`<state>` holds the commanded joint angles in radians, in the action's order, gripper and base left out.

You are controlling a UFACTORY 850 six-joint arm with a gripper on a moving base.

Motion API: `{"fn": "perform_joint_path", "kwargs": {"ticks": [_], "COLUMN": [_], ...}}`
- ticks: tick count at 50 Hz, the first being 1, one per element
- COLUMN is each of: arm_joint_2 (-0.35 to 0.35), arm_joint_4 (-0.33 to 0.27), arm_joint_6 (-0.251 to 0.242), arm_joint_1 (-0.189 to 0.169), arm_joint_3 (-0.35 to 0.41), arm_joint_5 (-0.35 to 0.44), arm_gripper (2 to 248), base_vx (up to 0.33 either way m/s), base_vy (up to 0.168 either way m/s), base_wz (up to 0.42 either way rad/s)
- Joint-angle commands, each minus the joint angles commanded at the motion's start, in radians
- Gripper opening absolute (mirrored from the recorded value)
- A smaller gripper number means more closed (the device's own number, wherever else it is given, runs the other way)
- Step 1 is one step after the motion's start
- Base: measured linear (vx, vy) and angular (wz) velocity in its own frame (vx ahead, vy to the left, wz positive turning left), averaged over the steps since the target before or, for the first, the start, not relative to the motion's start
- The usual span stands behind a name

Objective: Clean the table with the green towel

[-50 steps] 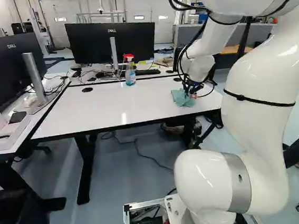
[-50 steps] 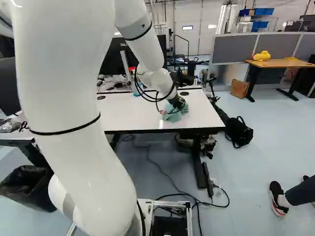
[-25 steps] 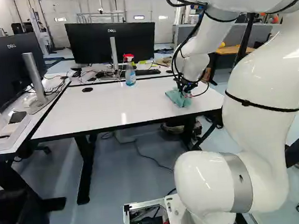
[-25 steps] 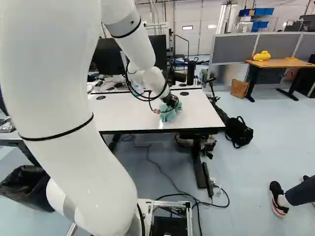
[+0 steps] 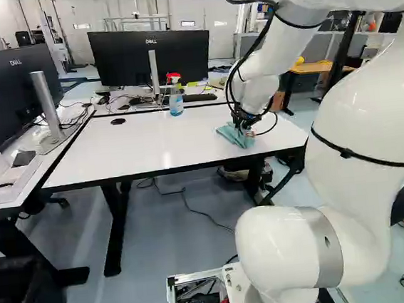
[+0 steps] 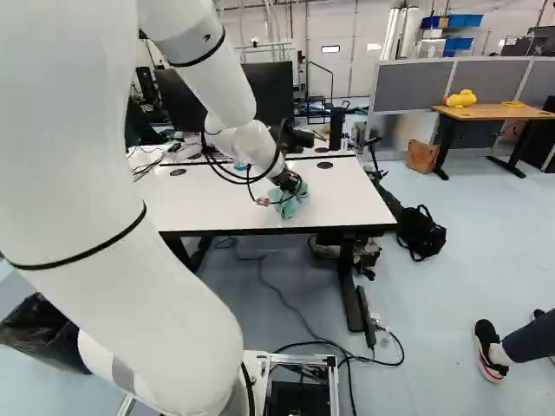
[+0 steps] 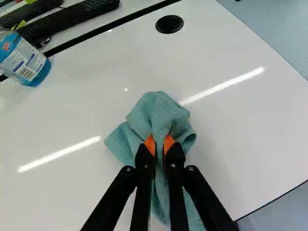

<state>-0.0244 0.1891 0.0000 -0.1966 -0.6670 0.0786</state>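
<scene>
Over on the right side of the table (image 5: 140,139), toward its near edge, there's the green towel (image 7: 159,108), bunched up and seemingly flat against the white top at its loose folds. The fingers (image 7: 145,156) are drawn in narrow with a pinch of the cloth between them, orange pads pressing it from two sides. From where I'm standing, I'd call this the wiping itself: the cloth is gripped and down on the surface, so the job looks to be at the sweeping step. What's called for next, I'd judge, is to carry on leftward with light, even pressure, then come back along another strip; lift too much and the cloth would only skim. Compared with a second ago, the towel has slid a little way left across the top, travelling with the fingers, and the white arm (image 5: 357,126) has swung left with it, while the base hasn't budged. Farther out, the spray bottle (image 5: 176,102) stands where it stood, near the far edge and left of the cloth; a wipe going far and left would need to mind it. Beyond that, the dark monitor (image 5: 125,58) is also unchanged.
</scene>
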Motion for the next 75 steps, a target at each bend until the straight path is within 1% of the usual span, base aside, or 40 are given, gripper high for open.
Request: {"fn": "perform_joint_path", "kwargs": {"ticks": [6, 39, 56, 75], "arm_joint_2": [0.011, 0.017, 0.054, 0.058], "arm_joint_4": [0.0, 0.0, 0.0, 0.0], "arm_joint_6": [0.0, 0.0, 0.0, 0.0], "arm_joint_1": [0.01, 0.013, 0.067, 0.136], "arm_joint_3": [0.011, 0.011, 0.007, 0.011], "arm_joint_5": [0.0, 0.0, 0.0, 0.0], "arm_gripper": [40, 40, 40, 40], "base_vx": [0.0, 0.0, 0.0, 0.0], "base_vy": [0.0, 0.0, 0.0, 0.0], "base_wz": [0.0, 0.0, 0.0, 0.0]}}
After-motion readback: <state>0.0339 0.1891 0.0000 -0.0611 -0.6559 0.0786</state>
